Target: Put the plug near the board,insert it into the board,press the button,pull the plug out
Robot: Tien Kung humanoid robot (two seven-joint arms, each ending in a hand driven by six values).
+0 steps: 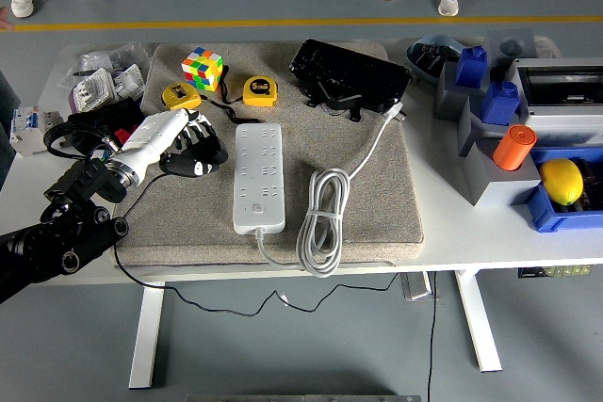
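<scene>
Head view: left hand [188, 146] over beige mat [377, 204], at 9 o'clock from white power strip [258, 177], just beside it, not touching. Fingers loosely curled; cannot tell whether they hold anything. Plug [397, 111] lies at 2 o'clock from strip, well apart, cord [322, 221] coiled at strip's 4 o'clock.

Just right of the fingers [203, 143], a smooth white plastic board [258, 176] lies on a rough, matt cloth mat [377, 204]; farther right, a glossy black case [349, 77].
</scene>
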